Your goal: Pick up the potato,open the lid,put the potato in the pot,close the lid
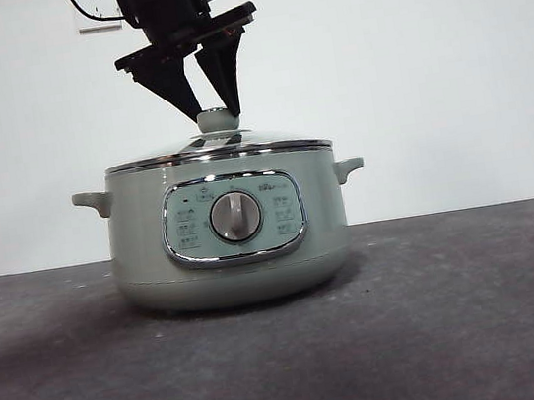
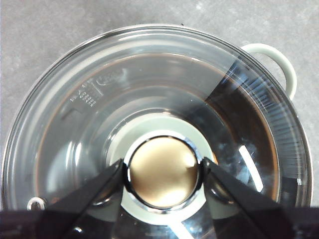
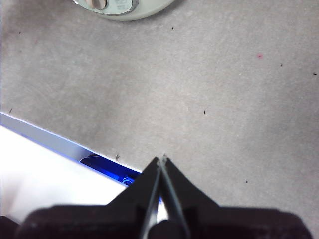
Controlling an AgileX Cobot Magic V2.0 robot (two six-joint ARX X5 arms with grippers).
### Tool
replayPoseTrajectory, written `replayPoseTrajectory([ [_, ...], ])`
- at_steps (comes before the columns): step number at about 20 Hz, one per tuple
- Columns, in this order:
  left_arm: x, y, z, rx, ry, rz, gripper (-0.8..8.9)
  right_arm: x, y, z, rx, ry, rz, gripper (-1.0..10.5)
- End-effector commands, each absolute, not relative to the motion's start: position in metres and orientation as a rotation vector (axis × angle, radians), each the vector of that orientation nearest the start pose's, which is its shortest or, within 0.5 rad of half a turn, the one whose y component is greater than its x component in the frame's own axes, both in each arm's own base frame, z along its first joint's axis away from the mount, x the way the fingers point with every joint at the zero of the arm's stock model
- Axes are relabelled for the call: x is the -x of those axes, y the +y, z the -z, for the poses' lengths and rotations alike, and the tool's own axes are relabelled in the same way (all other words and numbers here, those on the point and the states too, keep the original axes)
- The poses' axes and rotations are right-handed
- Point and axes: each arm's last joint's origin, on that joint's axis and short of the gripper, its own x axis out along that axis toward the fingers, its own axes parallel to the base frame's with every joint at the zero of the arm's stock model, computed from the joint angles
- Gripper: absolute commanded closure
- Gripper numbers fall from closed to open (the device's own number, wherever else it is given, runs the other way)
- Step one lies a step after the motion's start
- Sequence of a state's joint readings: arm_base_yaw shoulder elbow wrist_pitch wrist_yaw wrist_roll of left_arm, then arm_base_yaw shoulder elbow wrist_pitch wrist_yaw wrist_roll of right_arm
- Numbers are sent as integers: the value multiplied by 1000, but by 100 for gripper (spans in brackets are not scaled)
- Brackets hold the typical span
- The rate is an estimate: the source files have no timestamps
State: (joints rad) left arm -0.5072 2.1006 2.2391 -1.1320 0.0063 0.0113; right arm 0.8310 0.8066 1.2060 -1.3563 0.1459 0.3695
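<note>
Two hands noted. Left hand [image 1: 216, 111] hangs over the pot [image 1: 144, 247], jaws spread to either side of the lid's knob [image 1: 218, 120], tips level with it; contact uncertain. Lid [image 2: 75, 99] seated on the pot rim, pot standing mid-tabletop [image 1: 462, 312]. Right hand [image 3: 162, 160] waits off to the side above bare tabletop, jaws pressed together, empty. Potato not identifiable through the glass.

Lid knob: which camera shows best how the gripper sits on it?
Left wrist view: it looks straight down on the lid knob, with the left gripper open, one jaw on each side. Front view shows the knob side-on between the jaw tips. Right wrist view misses it.
</note>
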Motion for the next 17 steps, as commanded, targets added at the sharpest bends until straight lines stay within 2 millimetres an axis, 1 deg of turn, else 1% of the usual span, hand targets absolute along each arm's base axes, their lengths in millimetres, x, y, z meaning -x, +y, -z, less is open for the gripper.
replayPoseTrajectory([
  [1, -394, -220, -328, -280, 979, 487, 265, -67, 67, -362, 148, 980, -452, 954],
  [2, -394, -220, -328, -281, 977, 487, 118, -67, 67, -362, 148, 980, -452, 954],
  [3, -393, -220, -330, -280, 975, 485, -3, -67, 67, -362, 148, 980, -453, 954],
  [6, -390, -216, -344, -294, 962, 454, -4, -67, 67, -362, 149, 980, -453, 954],
  [8, -386, -215, -363, -274, 915, 458, -3, -67, 67, -362, 151, 980, -454, 954],
  [12, -368, -213, -398, -259, 871, 475, -3, -67, 67, -362, 152, 981, -454, 954],
  [17, -349, -210, -423, -239, 827, 492, -3, -67, 67, -362, 151, 981, -453, 954],
])
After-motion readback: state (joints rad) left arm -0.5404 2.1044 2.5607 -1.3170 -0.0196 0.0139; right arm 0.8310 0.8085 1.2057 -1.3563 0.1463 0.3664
